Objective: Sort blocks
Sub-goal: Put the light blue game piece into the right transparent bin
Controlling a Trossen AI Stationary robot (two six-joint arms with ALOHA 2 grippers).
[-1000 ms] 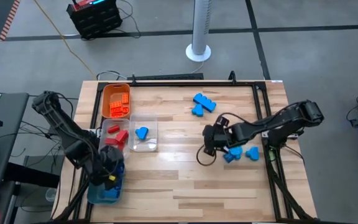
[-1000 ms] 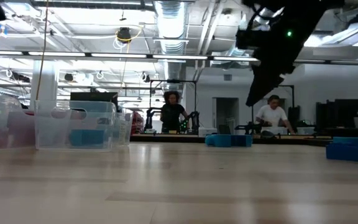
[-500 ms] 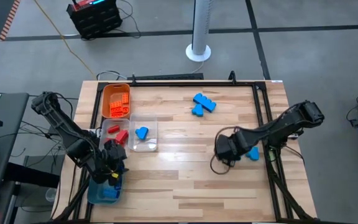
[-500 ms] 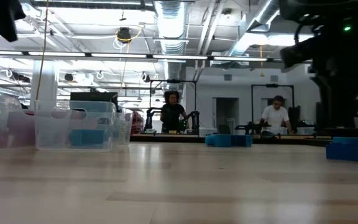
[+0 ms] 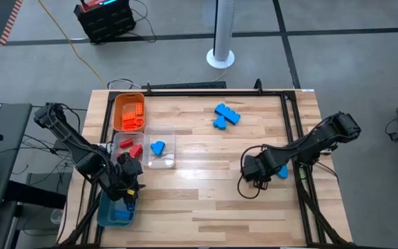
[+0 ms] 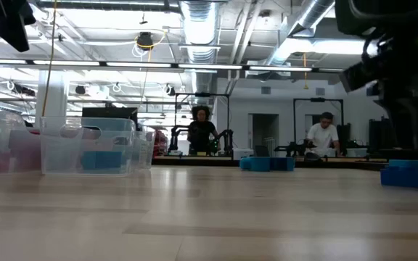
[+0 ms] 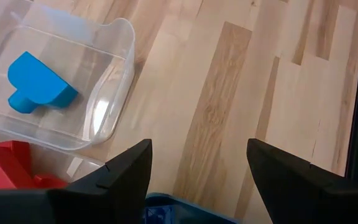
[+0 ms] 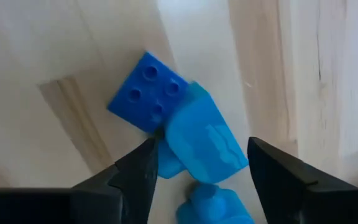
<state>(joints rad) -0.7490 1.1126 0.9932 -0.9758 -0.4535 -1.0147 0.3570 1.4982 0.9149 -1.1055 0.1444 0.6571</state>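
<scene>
The right gripper (image 8: 197,180) has swung right and dropped over the blue blocks (image 8: 179,127) at the worktop's right edge, jaws apart astride them, gripping nothing yet. The left gripper (image 7: 197,168), jaws apart and empty, still hangs over the teal tray (image 5: 109,213).

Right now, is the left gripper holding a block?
No. In the left wrist view the left gripper stands open with only bare wood between its fingers; the blue block lies in the clear tray.
</scene>
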